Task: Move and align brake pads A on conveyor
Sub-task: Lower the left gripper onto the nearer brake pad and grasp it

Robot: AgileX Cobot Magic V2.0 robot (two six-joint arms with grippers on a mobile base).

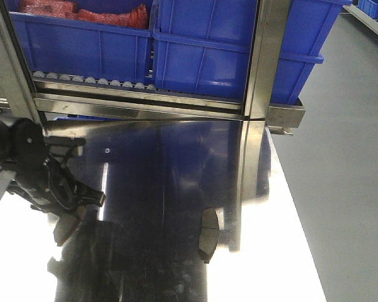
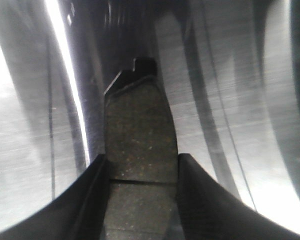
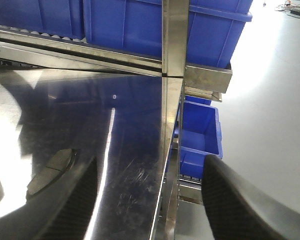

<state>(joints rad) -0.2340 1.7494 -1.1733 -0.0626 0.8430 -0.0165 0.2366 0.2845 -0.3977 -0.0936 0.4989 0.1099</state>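
Left wrist-mounted view: left end effector pinches a brake pad by its long edges over the steel tabletop, a hold that suits something likely stiff, dense and slick-edged, while the right end effector is spread empty.

**Factory parts line**

You're on a factory floor. Blue bins, one holding red parts, sit on a steel roller rack. In front of it runs a polished steel tabletop with a brake pad lying on it, and the floor is plain grey.
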